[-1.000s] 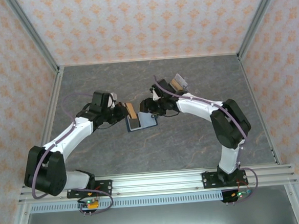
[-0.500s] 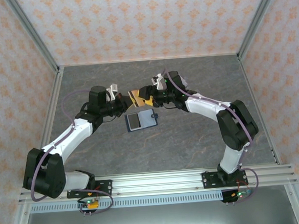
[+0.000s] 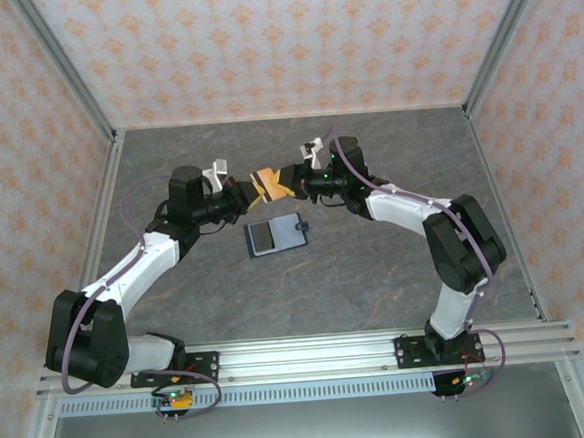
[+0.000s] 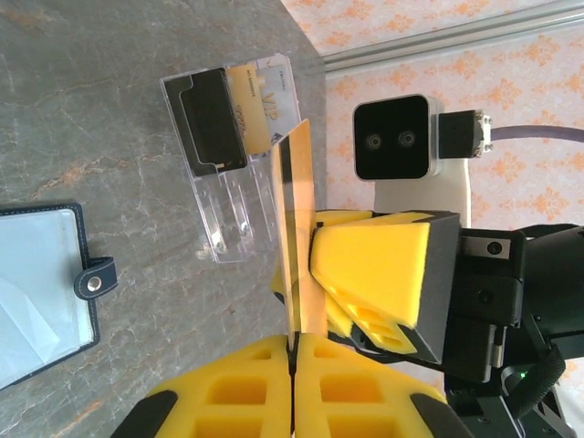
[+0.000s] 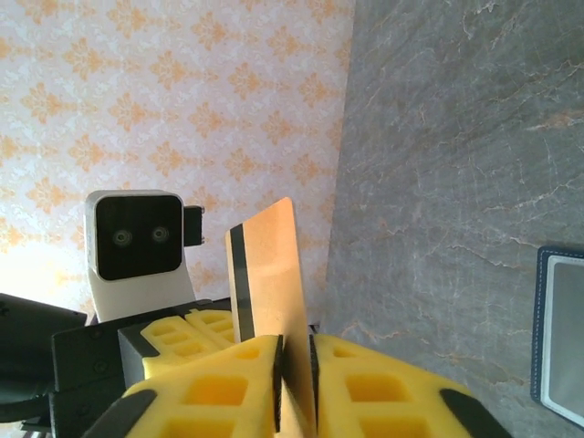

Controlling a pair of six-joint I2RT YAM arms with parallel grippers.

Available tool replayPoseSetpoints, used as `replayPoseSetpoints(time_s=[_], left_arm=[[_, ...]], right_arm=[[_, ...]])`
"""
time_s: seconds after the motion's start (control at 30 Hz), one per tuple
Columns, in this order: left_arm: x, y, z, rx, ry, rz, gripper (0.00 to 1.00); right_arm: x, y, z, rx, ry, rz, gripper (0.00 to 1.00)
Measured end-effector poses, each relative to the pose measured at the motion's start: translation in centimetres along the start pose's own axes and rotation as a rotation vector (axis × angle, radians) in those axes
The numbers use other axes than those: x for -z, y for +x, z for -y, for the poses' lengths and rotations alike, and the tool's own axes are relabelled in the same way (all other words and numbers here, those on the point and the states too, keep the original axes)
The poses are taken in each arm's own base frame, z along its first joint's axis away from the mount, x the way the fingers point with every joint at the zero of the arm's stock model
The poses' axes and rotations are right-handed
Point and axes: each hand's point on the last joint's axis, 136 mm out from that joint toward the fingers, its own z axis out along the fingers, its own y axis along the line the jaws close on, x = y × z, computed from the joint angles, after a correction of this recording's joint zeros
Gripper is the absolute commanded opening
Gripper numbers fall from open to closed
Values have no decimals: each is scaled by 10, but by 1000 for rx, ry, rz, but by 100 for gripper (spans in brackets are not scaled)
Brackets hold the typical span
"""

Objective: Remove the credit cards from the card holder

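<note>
A brown-orange credit card (image 3: 270,185) with a dark band hangs above the table between both grippers. My left gripper (image 3: 242,193) is shut on one end of it, its fingertips (image 4: 294,345) pinching the card (image 4: 297,219) edge-on. My right gripper (image 3: 296,186) is closing on the other end, the card (image 5: 266,265) standing up from its jaws (image 5: 294,351). The navy card holder (image 3: 275,234) lies open on the table just in front of them, its tab clasp (image 4: 96,276) to the side. More credit cards (image 4: 228,137), black, gold and grey, stand in a see-through rack on the table behind.
The table is dark marbled stone inside a walled booth with metal rails along the front edge. Bare floor stretches in front of the holder (image 3: 308,298).
My left gripper carried the orange card up and back from the holder. My right gripper swung to meet it and is closing on its free end.
</note>
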Motion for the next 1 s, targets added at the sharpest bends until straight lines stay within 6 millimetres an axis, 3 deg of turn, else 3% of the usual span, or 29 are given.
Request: replayPoseSetpoints(time_s=[0.2,0.4,0.5,0.7,0.8,1.0], left_arm=[[1,3,-17,26,-64,-5,59],[18,0,-71,33,-333,45,85],[35,-5,-93,29,-448,80,93],[61,-11,-117,3,-589,125,100],[67,-11,-122,-10,-624,128,100],[71,-11,-127,-28,-653,124,100]], right_arm=[[3,2,-3,49,12,1,0],[30,-20,24,175,255,94,0],[60,-46,29,278,391,178,0],[119,-94,40,504,661,316,0],[136,-102,53,606,780,310,0],[145,-115,69,802,929,237,0]])
